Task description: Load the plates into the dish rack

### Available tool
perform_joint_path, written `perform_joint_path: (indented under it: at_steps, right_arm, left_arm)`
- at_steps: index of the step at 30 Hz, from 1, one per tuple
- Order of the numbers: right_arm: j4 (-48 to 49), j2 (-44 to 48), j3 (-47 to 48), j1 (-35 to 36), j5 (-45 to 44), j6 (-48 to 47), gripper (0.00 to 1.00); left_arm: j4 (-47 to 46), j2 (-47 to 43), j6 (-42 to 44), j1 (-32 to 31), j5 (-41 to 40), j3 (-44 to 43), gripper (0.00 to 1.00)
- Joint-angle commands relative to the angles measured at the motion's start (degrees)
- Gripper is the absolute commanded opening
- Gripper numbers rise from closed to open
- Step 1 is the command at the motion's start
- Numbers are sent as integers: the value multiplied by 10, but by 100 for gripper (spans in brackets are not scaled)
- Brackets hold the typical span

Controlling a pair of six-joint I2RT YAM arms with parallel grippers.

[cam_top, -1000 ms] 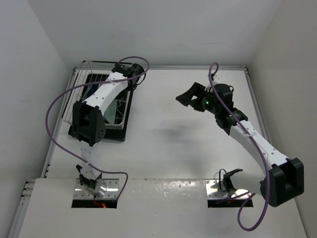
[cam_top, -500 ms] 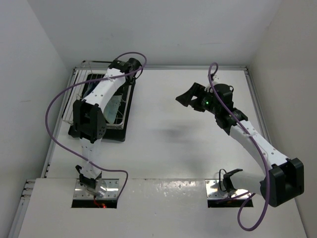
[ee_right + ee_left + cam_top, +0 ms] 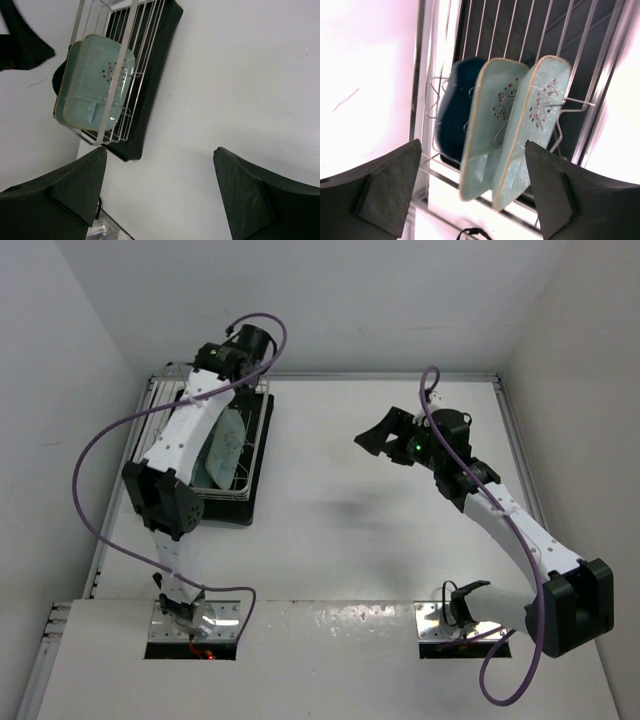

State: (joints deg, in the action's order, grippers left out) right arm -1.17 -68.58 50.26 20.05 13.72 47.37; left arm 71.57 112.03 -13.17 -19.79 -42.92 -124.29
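Swinging off the dish rack (image 3: 150,30) toward the far-left corner, the left arm (image 3: 195,425) is stretching nearly straight, its left fingers (image 3: 390,192) now spreading wide and empty above the three plates (image 3: 490,130), which are standing on edge between the prongs. Withdrawing well is probably calling for a straight lift, so that neither finger clips a rim. Meanwhile the right fingers (image 3: 245,195) are hanging released over the counter (image 3: 240,75), well apart from the rack.

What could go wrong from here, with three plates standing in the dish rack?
The open left gripper hangs right over the mint-green plates; a slanted retreat could clip one. They stand on edge between thin prongs of the dish rack, so a knock might tip them onto the dark blue plate.
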Motion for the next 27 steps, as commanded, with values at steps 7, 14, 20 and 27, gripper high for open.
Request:
perform_joint_path:
  at_steps: [7, 14, 20, 27]
  right_arm:
    - [-5, 34, 5, -17, 19, -21, 89]
    - [-80, 70, -11, -38, 25, -40, 95]
    - [-168, 116, -42, -51, -4, -44, 99]
    - [-260, 171, -98, -52, -27, -35, 99]
  left_arm:
    - [-68, -187, 81, 172, 119, 11, 98]
    - [-2, -174, 96, 436, 324, 33, 98]
    - [-34, -218, 128, 577, 471, 152, 98]
    - [-96, -312, 183, 639, 489, 353, 95]
